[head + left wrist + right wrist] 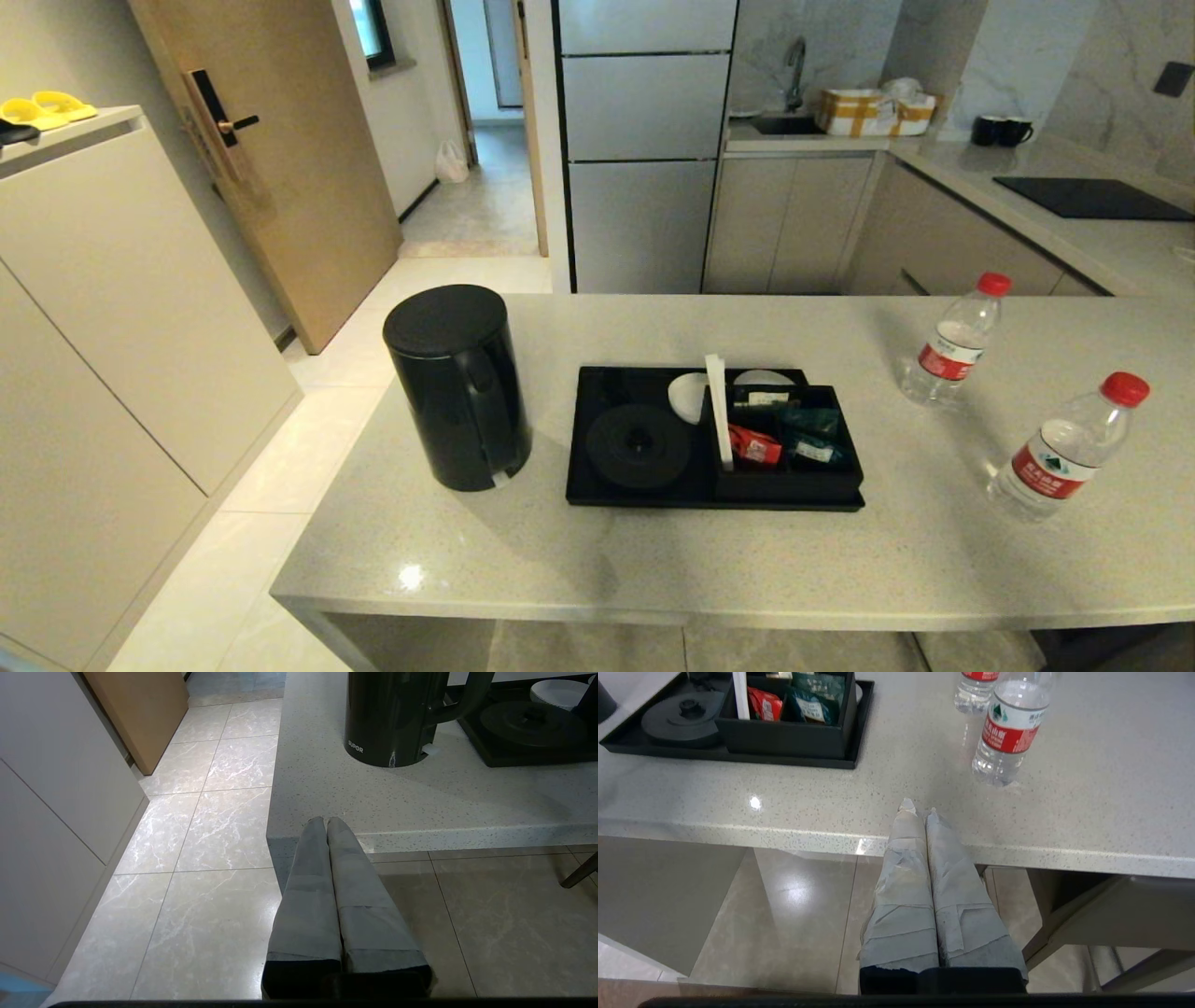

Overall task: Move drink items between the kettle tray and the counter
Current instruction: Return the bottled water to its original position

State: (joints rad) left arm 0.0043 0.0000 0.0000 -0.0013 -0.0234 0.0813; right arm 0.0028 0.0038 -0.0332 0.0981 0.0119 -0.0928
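The black kettle (457,387) (392,716) stands on the beige counter (653,560), just left of the black kettle tray (597,467). The tray's round base (638,445) (682,714) is bare. Two clear bottles with red caps stand on the counter to the right, one farther back (954,341) and one nearer (1064,448) (1011,723). My left gripper (325,820) hangs shut off the counter's front left corner. Off the front edge, short of the nearer bottle, my right gripper (919,807) is also shut. Neither arm shows in the head view.
Red and green sachets (784,439) fill the tray's boxed compartment beside a white divider strip (719,411). Behind lie a second worktop with a black hob panel (1092,198), two black mugs (1001,131) and a sink. Tiled floor lies left of the counter.
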